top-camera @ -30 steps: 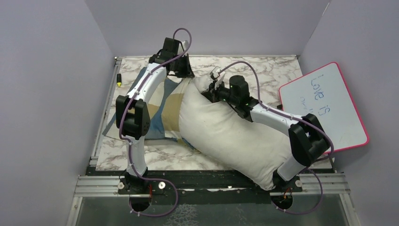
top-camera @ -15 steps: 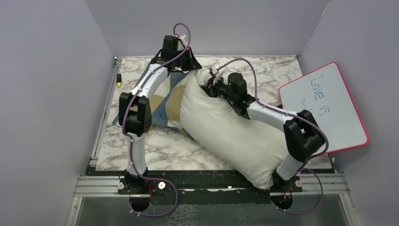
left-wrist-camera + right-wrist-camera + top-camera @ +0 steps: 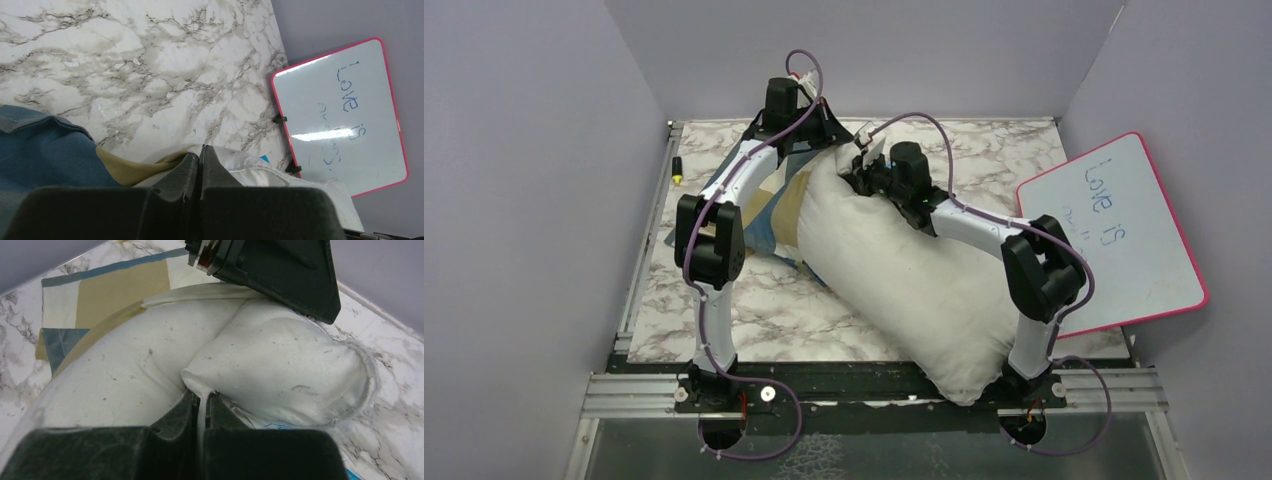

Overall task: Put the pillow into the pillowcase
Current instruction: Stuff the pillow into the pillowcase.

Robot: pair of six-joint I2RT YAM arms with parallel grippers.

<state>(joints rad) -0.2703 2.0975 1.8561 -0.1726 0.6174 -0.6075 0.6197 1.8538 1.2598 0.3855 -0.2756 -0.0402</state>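
Off-white cloth, lightly speckled: the pillow lies slantwise on the marbled tabletop. Its near end rests over the rail beside the right arm's base, well behind the right jaws. Its far end sits directly under them.

Right jaws: together, clamped on a pinched ridge of the pillow's cloth at that far end. In the wrist view the fold stands up between the two fingers, and a rounded corner of the pillow bulges just beyond the tips.

The pillowcase, in blue, tan and cream blocks, is spread to the left of the right jaws and beneath the left arm. Its near-left part lies flat on the tabletop and the rest slopes up toward the left jaws. The pillow's far end overlaps the tan block. Whether it is inside the opening cannot be told.

Left jaws: shut tight, pinching the pillowcase's upper edge, with tan and cream cloth gathered at the tips. They hang just beyond the right jaws.

A dark, yellow-tipped marker lies at the tabletop's left edge, well left of the left jaws. A pink-rimmed whiteboard with blue writing sits well to the right of both.
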